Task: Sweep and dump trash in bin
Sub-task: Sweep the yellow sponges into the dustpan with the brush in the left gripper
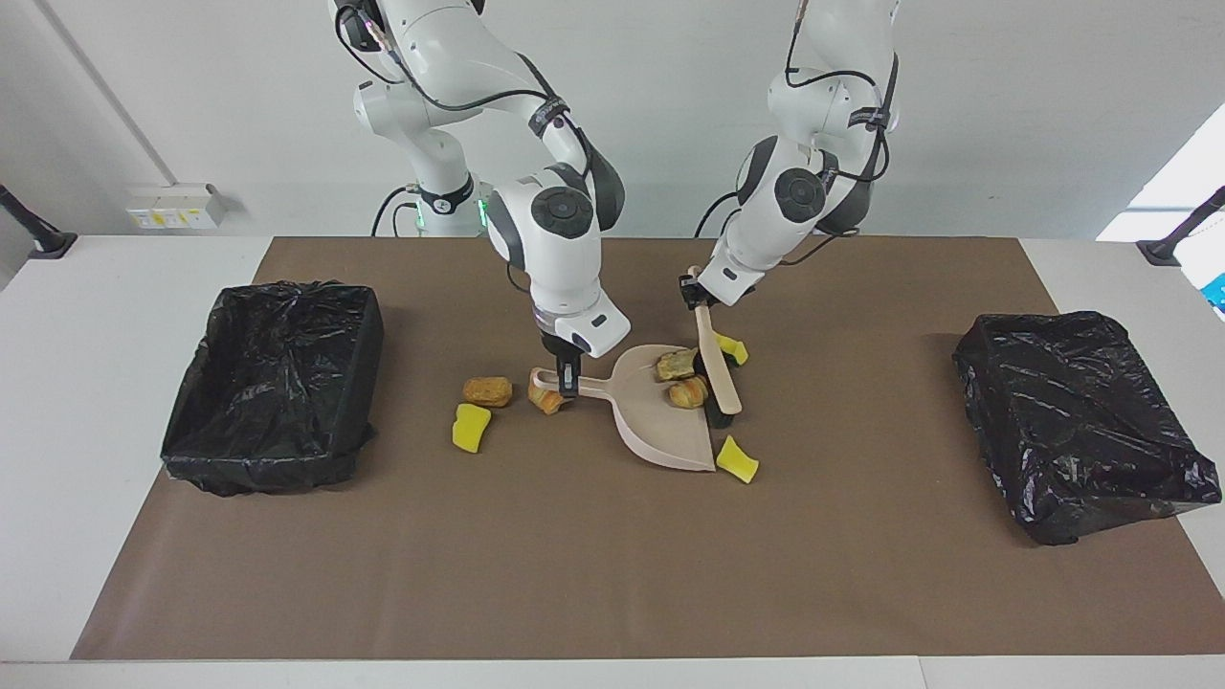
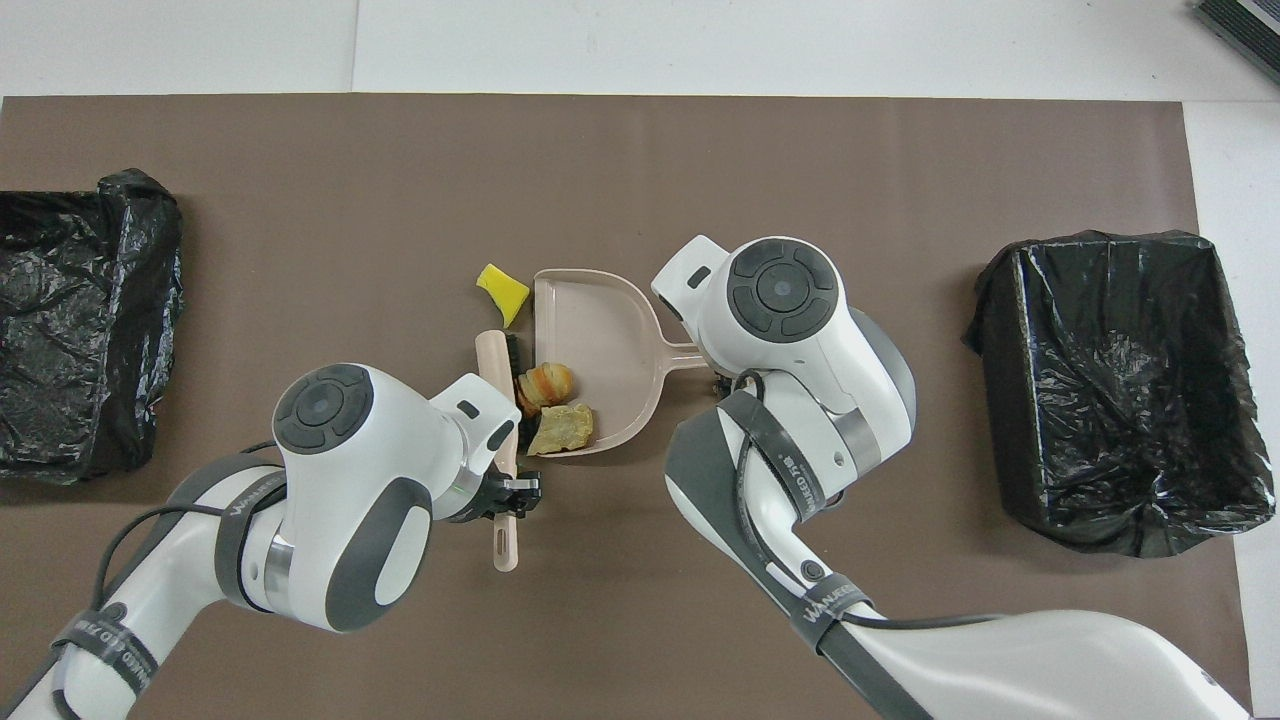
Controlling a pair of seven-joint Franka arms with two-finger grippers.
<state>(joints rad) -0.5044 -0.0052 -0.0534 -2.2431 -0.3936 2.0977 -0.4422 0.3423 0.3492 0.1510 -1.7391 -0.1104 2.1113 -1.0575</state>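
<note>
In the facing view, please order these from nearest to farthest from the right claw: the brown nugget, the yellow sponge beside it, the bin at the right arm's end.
Measured from the right claw, shut on the dustpan handle:
1. Brown nugget, just beside the handle.
2. Yellow sponge, farther from the robots than the nugget.
3. Bin, at the right arm's end of the table.

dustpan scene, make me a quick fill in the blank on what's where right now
1. The right gripper is shut on the ____ of the dustpan.
2. The left gripper holds a ____ by its handle.
3. The number of pastries lying in the dustpan is ____.
4. Each bin is lined with a ____ plastic bag.

Missing words: handle; brush; two; black
</note>
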